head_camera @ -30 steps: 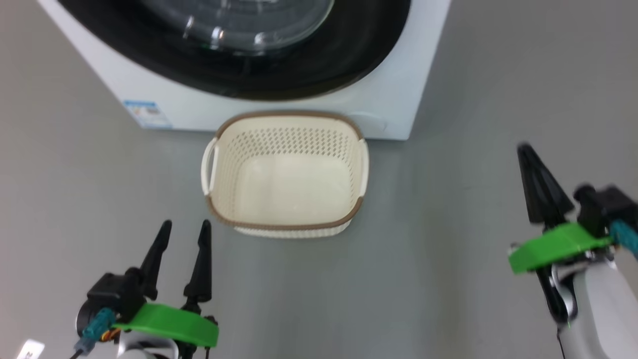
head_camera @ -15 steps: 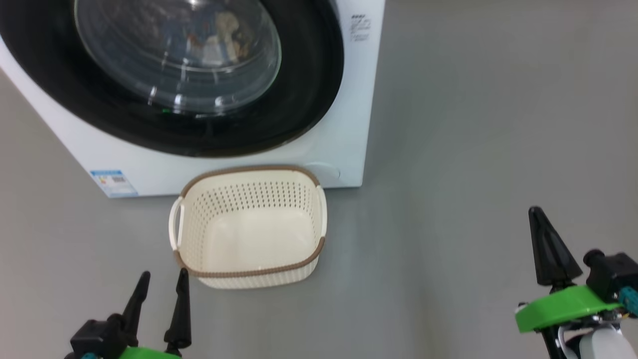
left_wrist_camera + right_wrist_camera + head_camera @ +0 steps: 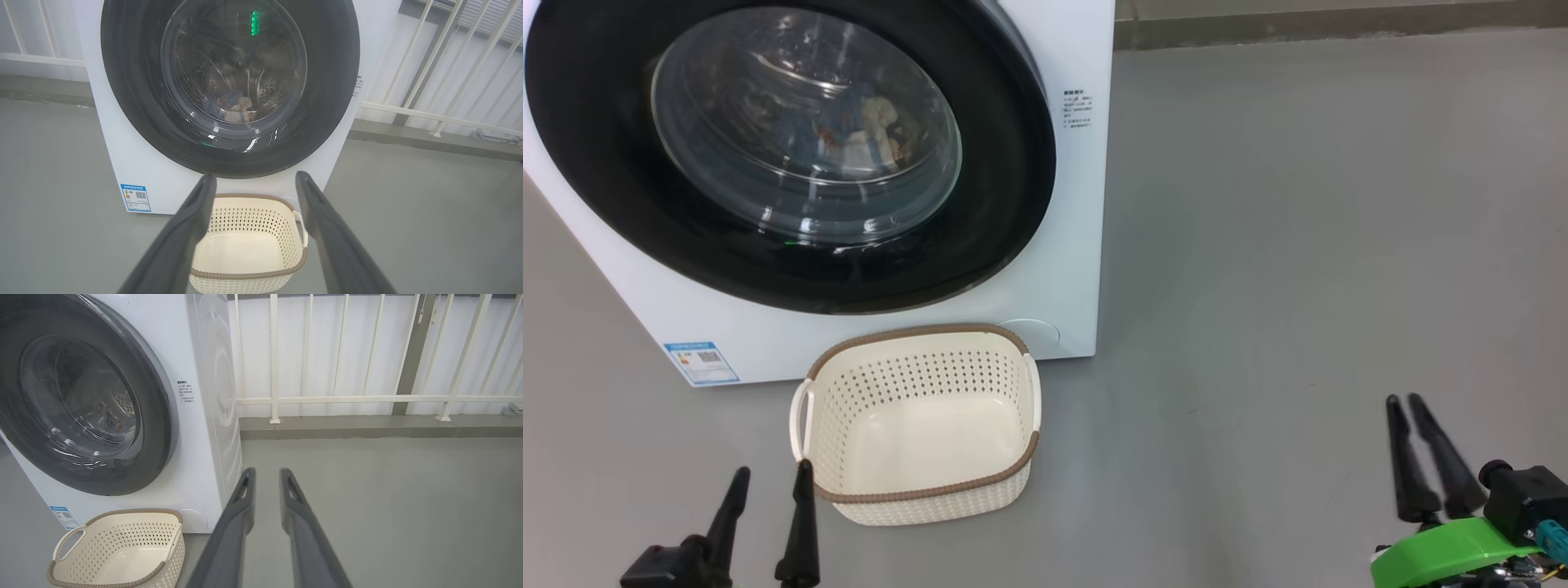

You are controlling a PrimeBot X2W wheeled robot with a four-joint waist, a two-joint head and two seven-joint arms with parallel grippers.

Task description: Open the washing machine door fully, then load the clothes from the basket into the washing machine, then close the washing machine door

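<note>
Head view: glossy black-rimmed round door (image 3: 792, 155) shut, cream perforated basket (image 3: 915, 333) empty, closing step looks done; left gripper (image 3: 773, 469) wide, right gripper (image 3: 1405, 400) barely parted, both empty. Next: open right gripper wide.

Washing machine (image 3: 1072, 204) stands on the floor (image 3: 1298, 245), far left. Door (image 3: 1005, 163) sits flush in the machine's front face. Clothes (image 3: 866, 131) lie inside the drum, behind the door glass. Label (image 3: 701, 363) is on the front panel, lower left corner. Basket (image 3: 915, 331) is on the floor directly before the machine, below the door; its far rim is just beside the front panel, contact not resolvable. Left gripper (image 3: 773, 469) is near, just beside the basket's near left corner. Right gripper (image 3: 1404, 400) is near right, well apart from the basket. Railing (image 3: 367, 399) runs behind the machine along the floor's far edge, extending right.
</note>
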